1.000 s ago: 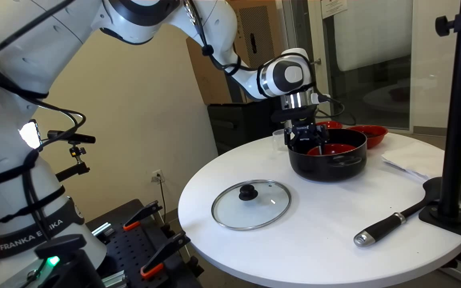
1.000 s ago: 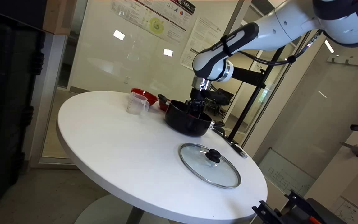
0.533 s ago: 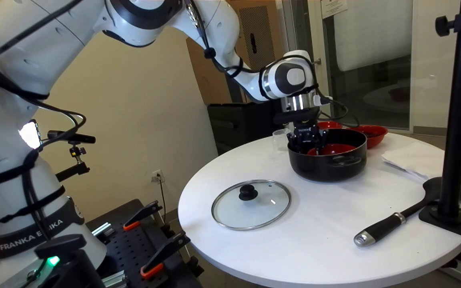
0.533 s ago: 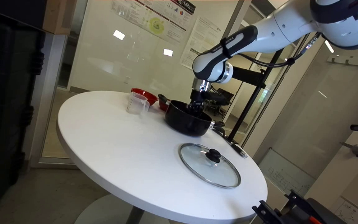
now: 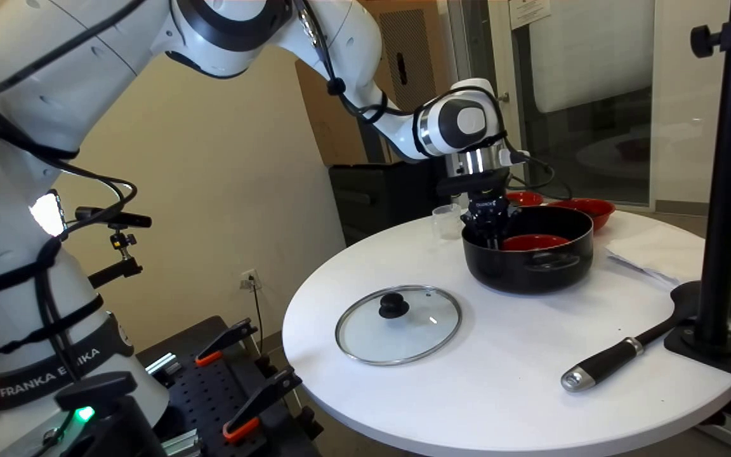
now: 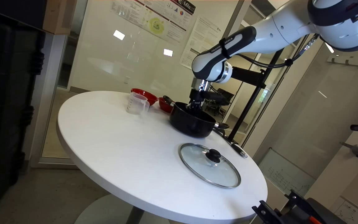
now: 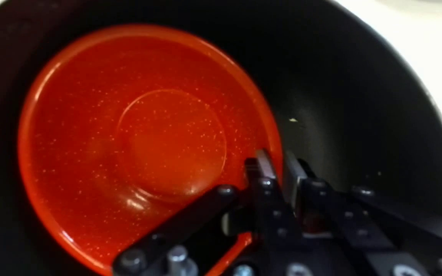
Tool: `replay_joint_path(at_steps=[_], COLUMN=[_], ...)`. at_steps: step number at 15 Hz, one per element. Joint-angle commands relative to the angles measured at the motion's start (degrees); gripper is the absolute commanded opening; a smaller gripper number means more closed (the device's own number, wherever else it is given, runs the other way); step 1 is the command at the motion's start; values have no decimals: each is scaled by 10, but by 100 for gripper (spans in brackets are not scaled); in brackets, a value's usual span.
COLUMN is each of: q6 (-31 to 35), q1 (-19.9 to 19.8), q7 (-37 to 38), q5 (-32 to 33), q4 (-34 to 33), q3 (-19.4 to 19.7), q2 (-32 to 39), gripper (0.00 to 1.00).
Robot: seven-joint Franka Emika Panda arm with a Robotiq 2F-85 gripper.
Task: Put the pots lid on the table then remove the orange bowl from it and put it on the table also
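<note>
The orange bowl (image 7: 159,96) rests inside the black pot (image 7: 359,96), seen from above in the wrist view. My gripper (image 7: 278,165) reaches down into the pot with one finger inside the bowl and one outside, shut on its rim. In an exterior view the bowl (image 5: 535,242) shows red over the rim of the pot (image 5: 527,273), beside my gripper (image 5: 495,242). The pot's wall (image 6: 191,124) hides the bowl in an exterior view. The glass lid (image 5: 397,336) lies flat, knob up, on the white table (image 5: 480,393), apart from the pot; both exterior views show it.
Red dishes (image 5: 594,209) stand close behind the pot, with a clear measuring cup (image 6: 137,104) near them. A folded white cloth (image 5: 676,251) lies beside the pot. A black-handled utensil (image 5: 606,365) reaches to the base of the black pole stand (image 5: 721,190) at the table's edge.
My gripper has gone lower into the pot and its fingers have come together on the bowl's rim. The pot has shifted slightly to the right in both exterior views. The lid has stayed still.
</note>
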State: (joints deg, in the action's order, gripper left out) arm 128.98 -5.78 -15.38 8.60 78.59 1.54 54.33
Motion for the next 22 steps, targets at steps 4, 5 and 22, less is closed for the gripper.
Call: replay_joint_path(at_steps=[4,5,22], q6=[-18,-20,-89], q1=[6,7,69], q7=[8,8,10], q5=[1,2,-2], q4=[-34,-36,-62], q3=[3,3,-22], q2=[-2,-4,-70], gripper=[2,2,2])
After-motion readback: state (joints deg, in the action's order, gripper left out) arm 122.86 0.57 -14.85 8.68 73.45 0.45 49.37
